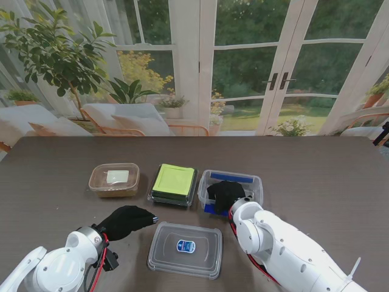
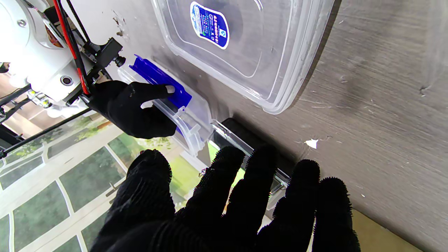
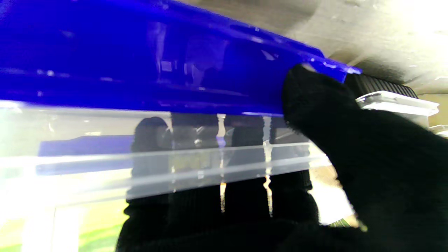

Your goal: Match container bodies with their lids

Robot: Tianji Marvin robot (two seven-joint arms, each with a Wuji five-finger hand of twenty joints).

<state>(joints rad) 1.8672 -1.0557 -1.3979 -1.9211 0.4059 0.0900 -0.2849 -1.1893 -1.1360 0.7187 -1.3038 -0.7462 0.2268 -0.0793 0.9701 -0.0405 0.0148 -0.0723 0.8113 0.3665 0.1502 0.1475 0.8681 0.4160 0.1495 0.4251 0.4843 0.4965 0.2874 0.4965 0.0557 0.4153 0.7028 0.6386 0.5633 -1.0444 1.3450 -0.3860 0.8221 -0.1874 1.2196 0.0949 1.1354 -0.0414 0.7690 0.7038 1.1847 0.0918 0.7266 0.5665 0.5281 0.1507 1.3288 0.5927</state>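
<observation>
The right hand [image 1: 223, 193] grips the near wall of the clear box with blue clips [image 1: 250, 182], thumb outside on the blue clip and fingers inside, and the green-lidded box [image 1: 174, 184] sits just beside it on its left. The left hand [image 1: 126, 220] hovers with fingers spread and holds nothing. The clear lid [image 1: 185, 249] lies flat on the table [image 1: 328, 176] just to its right, the brown tub [image 1: 114, 179] farther from it, with bare table between them.

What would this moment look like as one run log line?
right hand: shut on clear container with blue clips | left hand: open, holds nothing | clear lid: on table, nearest me
</observation>
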